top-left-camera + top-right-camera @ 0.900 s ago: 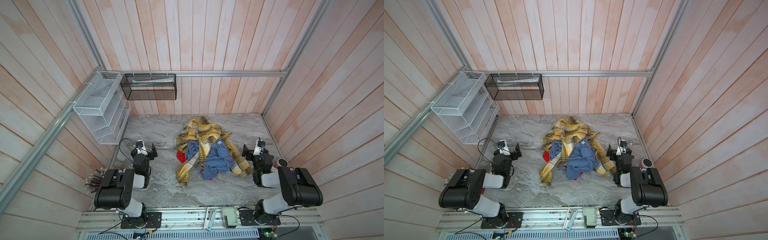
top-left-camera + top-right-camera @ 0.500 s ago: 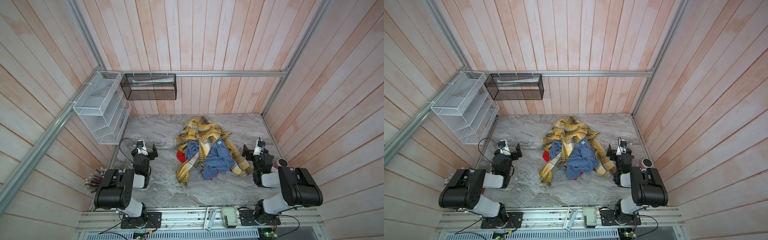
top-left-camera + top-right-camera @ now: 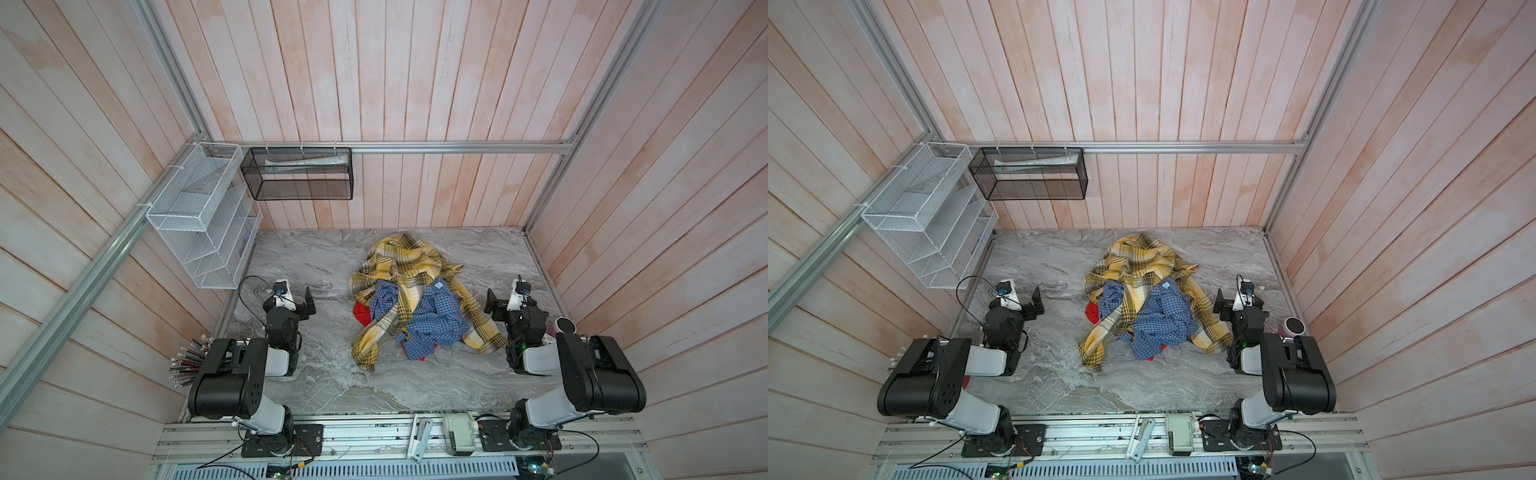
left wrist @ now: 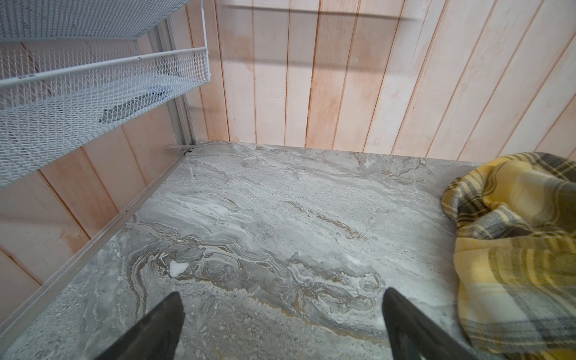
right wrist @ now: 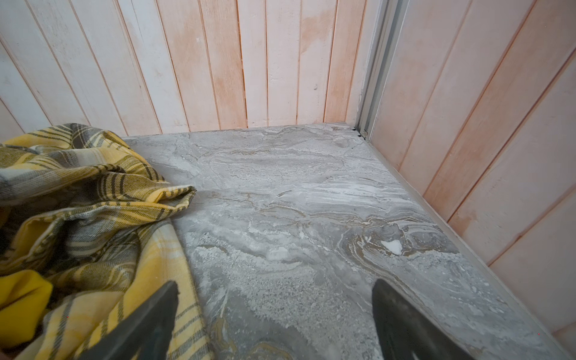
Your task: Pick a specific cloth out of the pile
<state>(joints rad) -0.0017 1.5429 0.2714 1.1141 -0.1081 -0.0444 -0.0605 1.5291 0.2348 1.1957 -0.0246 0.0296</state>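
Note:
The pile (image 3: 415, 291) (image 3: 1142, 286) lies mid-table in both top views: a large yellow plaid cloth (image 3: 403, 262) draped over a blue checked shirt (image 3: 432, 318). The red cloth (image 3: 360, 316) (image 3: 1091, 314) is mostly buried; a bit shows at the pile's left edge and another at its near edge. My left gripper (image 3: 299, 303) (image 4: 282, 294) stands open over bare marble, left of the pile. My right gripper (image 3: 505, 305) (image 5: 275, 283) is open at the pile's right edge, one finger over the plaid (image 5: 93, 202). Neither holds anything.
The marble table (image 3: 316, 266) is walled by wood panels on three sides. A white wire rack (image 3: 203, 224) hangs on the left wall and a black mesh basket (image 3: 299, 178) on the back wall. A round-topped pink container (image 3: 565, 326) stands by the right arm.

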